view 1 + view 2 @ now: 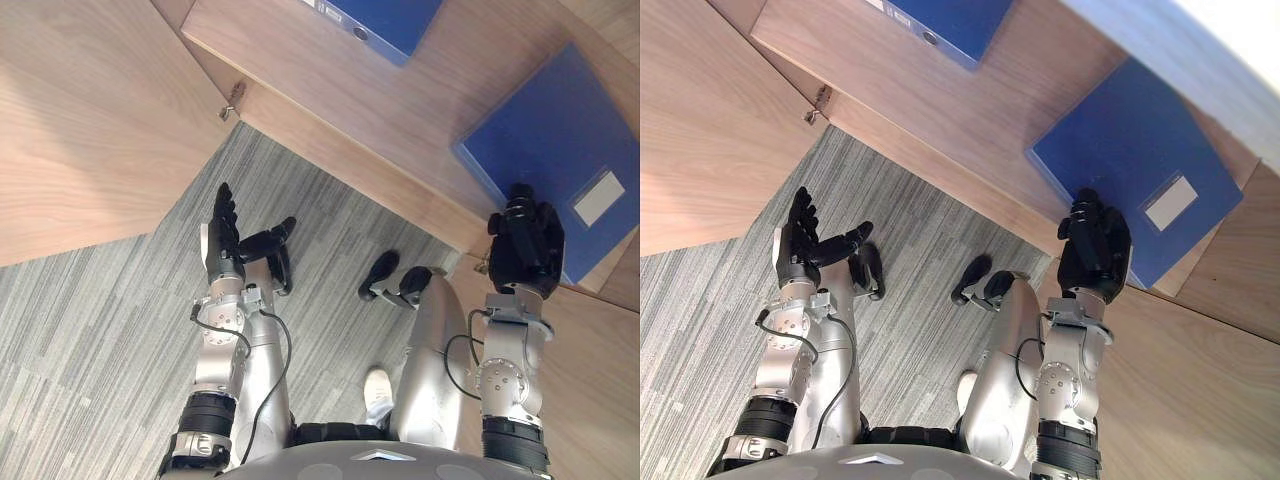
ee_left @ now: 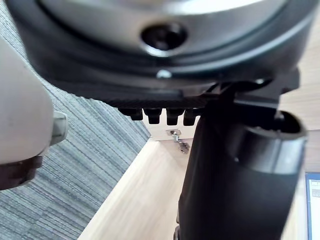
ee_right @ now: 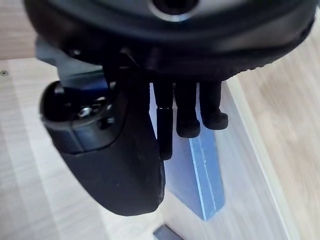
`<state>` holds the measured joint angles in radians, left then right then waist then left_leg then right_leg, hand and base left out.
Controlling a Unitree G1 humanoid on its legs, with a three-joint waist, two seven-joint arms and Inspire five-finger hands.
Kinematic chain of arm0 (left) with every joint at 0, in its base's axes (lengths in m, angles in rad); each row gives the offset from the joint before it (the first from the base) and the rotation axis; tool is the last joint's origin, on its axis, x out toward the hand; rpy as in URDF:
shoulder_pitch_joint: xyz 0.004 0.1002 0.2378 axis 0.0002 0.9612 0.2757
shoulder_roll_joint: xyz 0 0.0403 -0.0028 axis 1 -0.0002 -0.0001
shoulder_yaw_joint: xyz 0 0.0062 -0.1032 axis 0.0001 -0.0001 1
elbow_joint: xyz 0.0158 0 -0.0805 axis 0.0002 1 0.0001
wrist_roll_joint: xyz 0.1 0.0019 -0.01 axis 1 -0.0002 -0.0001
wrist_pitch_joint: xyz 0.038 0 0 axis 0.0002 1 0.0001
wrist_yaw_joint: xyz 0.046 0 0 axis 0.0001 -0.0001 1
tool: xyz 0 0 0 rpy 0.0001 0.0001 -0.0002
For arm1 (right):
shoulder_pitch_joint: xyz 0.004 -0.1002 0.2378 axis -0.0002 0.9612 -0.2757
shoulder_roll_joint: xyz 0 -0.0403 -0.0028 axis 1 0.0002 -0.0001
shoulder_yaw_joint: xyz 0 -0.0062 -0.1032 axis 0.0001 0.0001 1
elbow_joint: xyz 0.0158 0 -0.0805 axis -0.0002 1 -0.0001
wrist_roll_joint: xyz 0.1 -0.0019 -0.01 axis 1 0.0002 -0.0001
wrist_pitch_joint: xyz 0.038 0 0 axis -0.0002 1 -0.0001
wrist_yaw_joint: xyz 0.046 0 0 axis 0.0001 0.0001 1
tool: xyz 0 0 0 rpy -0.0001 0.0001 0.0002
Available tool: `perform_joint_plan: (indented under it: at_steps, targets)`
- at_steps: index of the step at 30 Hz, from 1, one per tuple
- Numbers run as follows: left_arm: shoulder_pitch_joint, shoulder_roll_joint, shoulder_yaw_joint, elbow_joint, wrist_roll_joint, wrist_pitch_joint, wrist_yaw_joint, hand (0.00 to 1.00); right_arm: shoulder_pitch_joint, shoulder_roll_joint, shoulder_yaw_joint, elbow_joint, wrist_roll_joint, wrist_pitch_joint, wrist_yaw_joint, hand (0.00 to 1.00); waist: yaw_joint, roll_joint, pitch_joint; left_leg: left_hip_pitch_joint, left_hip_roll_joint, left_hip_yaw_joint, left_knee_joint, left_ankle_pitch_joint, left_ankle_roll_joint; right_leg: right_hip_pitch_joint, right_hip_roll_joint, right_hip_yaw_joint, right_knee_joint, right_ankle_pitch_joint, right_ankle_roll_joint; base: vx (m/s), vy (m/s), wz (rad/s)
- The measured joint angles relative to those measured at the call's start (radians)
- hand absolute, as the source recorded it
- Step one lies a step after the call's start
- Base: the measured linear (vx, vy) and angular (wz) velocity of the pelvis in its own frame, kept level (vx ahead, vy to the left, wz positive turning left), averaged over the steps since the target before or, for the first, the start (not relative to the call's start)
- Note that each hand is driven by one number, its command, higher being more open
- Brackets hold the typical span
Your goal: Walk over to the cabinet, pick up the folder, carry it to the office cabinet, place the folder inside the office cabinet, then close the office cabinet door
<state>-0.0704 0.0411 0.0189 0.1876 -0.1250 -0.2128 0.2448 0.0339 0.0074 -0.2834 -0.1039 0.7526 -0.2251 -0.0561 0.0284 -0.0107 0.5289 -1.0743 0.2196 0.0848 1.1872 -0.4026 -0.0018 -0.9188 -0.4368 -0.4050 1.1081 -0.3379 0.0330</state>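
Left eye view shows two blue folders (image 1: 390,20) (image 1: 545,140) on one cabinet shelf (image 1: 330,90).

No legible writing on the cabinet's folders

A pale label (image 1: 598,197) sits on the cover of the blue folder (image 1: 540,140) lying on the wooden shelf (image 1: 330,90), its face too small to read. A second blue folder (image 1: 390,22) carries a spine label (image 1: 330,9), likewise unreadable.

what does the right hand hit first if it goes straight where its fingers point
Most likely the blue folder: the right hand sits at its near edge, fingers pointing across it. Whether it would catch the edge or pass over is unclear.
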Motion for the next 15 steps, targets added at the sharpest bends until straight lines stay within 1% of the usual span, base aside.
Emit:
perform_joint_plan:
  at_steps: [7, 13, 15]
  targets:
    - [0.0, -0.002, 0.0, -0.037, -0.025, 0.0, 0.006, 1.0, -0.011, 0.001, -0.117, 0.0, 0.001, -0.008, -0.045, 0.0, 0.0, 0.0, 0.0, -0.009, 0.001, -0.005, 0.004, -0.003, -0.005, -0.005, 0.002, -0.003, 0.001, -0.001, -0.001, 0.0, -0.001, 0.0]
    - [0.001, -0.002, 0.0, -0.065, -0.025, 0.0, 0.006, 1.0, -0.017, 0.0, -0.166, 0.003, 0.006, -0.022, -0.072, 0.0, 0.003, 0.0, 0.0, -0.033, 0.001, -0.012, 0.016, -0.008, -0.009, -0.021, 0.001, -0.005, 0.009, -0.001, -0.001, 0.0, 0.0, 0.0]
    - [0.001, -0.002, -0.001, -0.074, -0.026, 0.0, 0.006, 1.0, -0.03, 0.0, -0.182, 0.011, 0.006, -0.024, -0.081, 0.0, 0.009, 0.0, 0.0, -0.036, 0.001, -0.013, 0.017, -0.007, -0.009, -0.024, 0.001, -0.005, 0.011, -0.001, -0.002, 0.0, 0.0, 0.0]
